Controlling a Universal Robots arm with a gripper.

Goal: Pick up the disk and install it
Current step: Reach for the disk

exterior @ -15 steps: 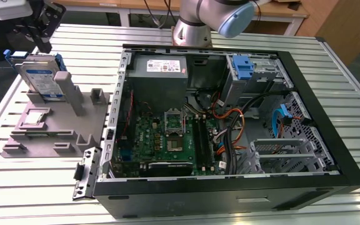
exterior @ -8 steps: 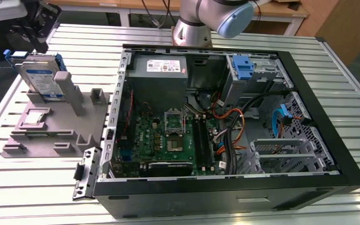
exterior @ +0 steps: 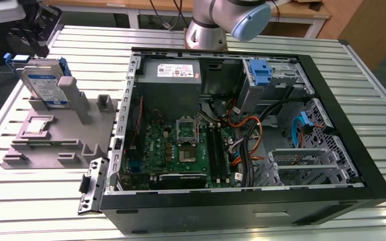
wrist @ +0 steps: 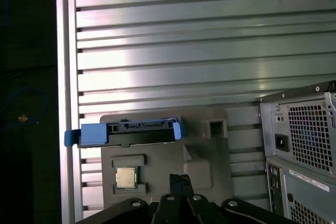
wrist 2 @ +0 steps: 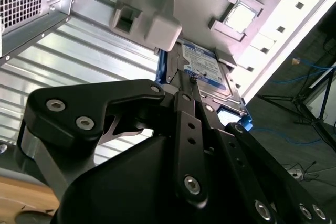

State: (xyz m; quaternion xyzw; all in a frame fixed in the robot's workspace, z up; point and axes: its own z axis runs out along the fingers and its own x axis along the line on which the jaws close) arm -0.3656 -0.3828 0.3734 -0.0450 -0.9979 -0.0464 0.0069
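Observation:
The disk stands on edge in a slot of the grey holder on the exterior view's left, silver with a blue-and-white label and clipped in a blue bracket. In the first wrist view I see the disk's upper edge and blue bracket from above. The second wrist view shows the disk's labelled face. My gripper hangs above the holder, apart from the disk, its black fingers closed together on nothing. In the second wrist view the gripper points towards the disk.
An open computer case lies flat across the slatted metal table. Inside are a motherboard, a grey power supply, a blue bracket in a bay and a metal drive cage. A processor chip rests on the holder.

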